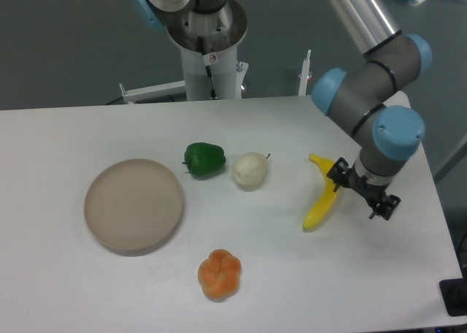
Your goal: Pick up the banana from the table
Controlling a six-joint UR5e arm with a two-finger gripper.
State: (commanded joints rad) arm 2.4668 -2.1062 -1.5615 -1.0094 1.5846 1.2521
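The banana (322,199) is long, curved and bright yellow, and lies on the white table (66,289) at the right, its stem end pointing to the back. My gripper (363,193) hangs low over the table just to the right of the banana's upper half. Its two black fingers (338,175) stand spread apart, so it is open and holds nothing. The left finger is right beside the banana's upper part; I cannot tell whether they touch. The fingertips are partly hidden under the wrist.
A round beige plate (134,204) lies at the left. A green pepper (203,159) and a whitish round fruit (250,170) sit mid-table. An orange knotted bun (220,274) lies near the front. The arm's base (208,52) stands at the back edge.
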